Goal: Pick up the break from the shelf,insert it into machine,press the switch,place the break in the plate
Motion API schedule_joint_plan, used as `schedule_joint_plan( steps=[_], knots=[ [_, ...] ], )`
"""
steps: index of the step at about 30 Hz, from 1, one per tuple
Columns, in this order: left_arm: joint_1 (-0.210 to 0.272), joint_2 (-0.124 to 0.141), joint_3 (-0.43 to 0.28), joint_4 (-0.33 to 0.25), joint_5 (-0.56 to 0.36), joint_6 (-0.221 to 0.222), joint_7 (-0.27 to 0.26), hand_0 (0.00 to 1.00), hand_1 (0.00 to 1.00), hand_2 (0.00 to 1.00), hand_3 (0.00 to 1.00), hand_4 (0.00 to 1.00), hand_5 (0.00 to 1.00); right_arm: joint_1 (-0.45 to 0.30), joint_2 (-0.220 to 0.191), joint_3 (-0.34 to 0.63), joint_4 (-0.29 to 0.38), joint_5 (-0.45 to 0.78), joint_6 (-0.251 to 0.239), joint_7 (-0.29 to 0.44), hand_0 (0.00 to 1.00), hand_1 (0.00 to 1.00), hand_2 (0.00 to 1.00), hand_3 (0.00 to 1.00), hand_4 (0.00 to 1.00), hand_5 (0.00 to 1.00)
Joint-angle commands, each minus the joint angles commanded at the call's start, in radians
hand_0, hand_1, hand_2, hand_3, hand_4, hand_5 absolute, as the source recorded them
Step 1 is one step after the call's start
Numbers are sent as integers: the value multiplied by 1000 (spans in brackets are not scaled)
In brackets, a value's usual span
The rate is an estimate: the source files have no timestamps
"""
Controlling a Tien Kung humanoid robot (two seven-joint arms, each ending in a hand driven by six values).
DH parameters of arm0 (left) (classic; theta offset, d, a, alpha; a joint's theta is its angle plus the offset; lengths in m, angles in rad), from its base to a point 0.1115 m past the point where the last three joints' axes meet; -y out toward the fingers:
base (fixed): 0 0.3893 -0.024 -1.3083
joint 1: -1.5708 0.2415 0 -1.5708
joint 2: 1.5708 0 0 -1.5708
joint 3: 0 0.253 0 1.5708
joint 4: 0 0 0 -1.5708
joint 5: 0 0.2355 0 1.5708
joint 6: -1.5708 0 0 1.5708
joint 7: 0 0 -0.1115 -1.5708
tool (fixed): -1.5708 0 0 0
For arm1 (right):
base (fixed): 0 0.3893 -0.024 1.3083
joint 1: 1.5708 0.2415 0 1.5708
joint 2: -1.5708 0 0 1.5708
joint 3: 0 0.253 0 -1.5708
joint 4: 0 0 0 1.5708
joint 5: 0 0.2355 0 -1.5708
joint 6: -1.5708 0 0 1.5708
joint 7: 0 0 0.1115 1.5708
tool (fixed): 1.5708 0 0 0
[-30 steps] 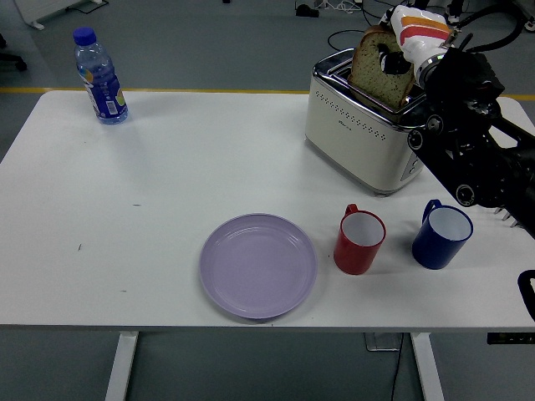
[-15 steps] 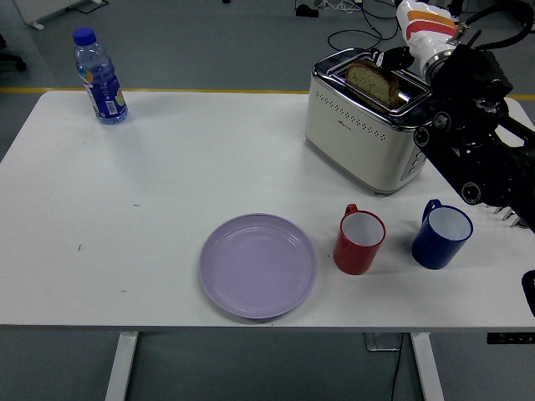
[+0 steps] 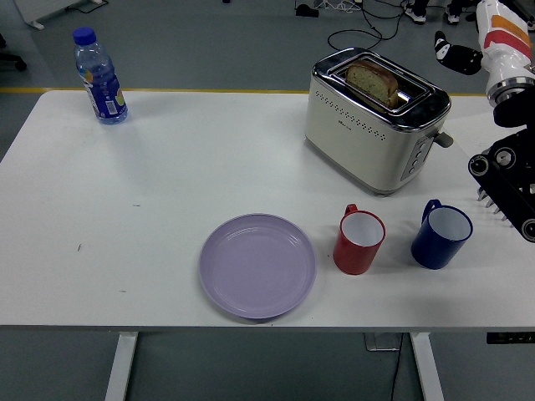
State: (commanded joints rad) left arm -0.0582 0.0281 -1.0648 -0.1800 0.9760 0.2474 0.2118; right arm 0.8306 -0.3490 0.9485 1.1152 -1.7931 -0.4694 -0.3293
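A slice of brown bread [image 3: 374, 81] sits low in the slot of the cream and chrome toaster [image 3: 364, 134] at the back right of the table, only its top edge showing. The toaster's lever [image 3: 443, 139] sticks out on its right end. My right hand [image 3: 458, 57], white and orange with black fingers, hovers off to the toaster's upper right, well apart from it, fingers relaxed and holding nothing. A lilac plate [image 3: 257, 265] lies bare near the front edge. My left arm is out of view.
A red mug [image 3: 359, 241] and a blue mug [image 3: 440, 234] stand in front of the toaster, right of the plate. A water bottle [image 3: 100, 78] stands at the far left corner. My black right forearm [image 3: 510, 180] hangs over the table's right edge.
My right hand lowered the bread into the toaster slot, let go, and has pulled away up and to the right. The arm no longer covers the toaster's right end.
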Motion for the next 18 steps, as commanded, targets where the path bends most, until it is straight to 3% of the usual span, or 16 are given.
schedule_joint_plan(
  steps=[1,2,7,9,18],
  knots=[
    [1,-1,0,0,2,-1,0,637,524,494,512,298,873,-32,-15,12,22,12,-2,1,352,366,463,819,497,138],
    [1,-1,0,0,2,-1,1,636,523,494,512,297,873,-47,-19,15,29,16,-2,1,154,198,325,761,444,161],
    [4,-4,-2,0,7,-2,2,636,523,494,512,297,873,-145,-56,45,93,49,-1,12,154,198,325,761,444,161],
    [4,-5,-3,0,9,-3,3,636,524,497,513,296,872,-180,-71,50,111,67,5,14,97,148,283,738,421,128],
    [7,-8,-5,0,12,-4,2,636,528,498,516,294,872,-258,-96,43,127,84,44,6,78,120,260,683,408,109]
  ],
)
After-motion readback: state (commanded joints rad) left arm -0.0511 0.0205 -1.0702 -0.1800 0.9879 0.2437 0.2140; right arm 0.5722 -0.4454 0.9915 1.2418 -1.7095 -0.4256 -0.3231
